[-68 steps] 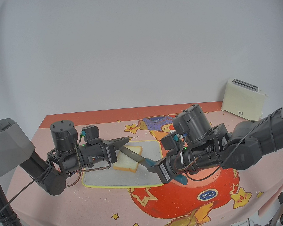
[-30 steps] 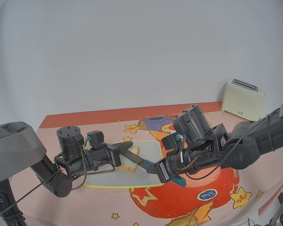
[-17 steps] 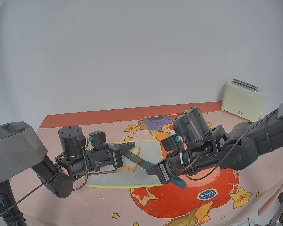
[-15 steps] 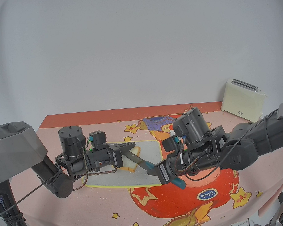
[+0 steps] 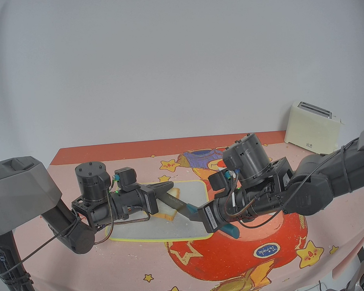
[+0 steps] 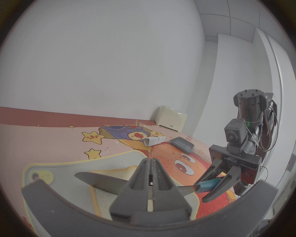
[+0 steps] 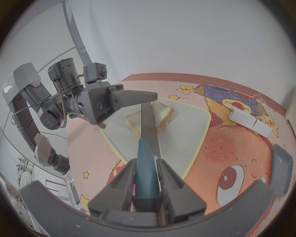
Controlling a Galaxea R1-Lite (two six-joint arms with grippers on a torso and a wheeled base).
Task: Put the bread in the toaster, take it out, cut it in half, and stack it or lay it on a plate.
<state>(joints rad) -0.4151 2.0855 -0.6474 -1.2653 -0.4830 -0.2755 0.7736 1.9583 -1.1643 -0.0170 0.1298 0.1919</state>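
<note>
We see the bread [image 5: 169,214] lying on the white cutting board [image 5: 153,230] in the middle of the head view, on the table [image 5: 233,265] with its cartoon cloth. The knife [image 7: 149,129] lies across the bread, and the right gripper [image 7: 145,163] has its fingers squeezed tight on the blue handle. The left gripper [image 5: 167,187], its fingers pressed together, reaches over the bread from the left and hides much of it. We cannot tell if it touches the bread. The toaster [image 5: 313,127] stands far off at the right edge, by the wall. In the left wrist view a small white box [image 6: 154,141] and a grey tray [image 6: 182,144] sit past the board. Since the first picture the left arm has come in closer, so less bread shows. The knife has hardly moved.
</note>
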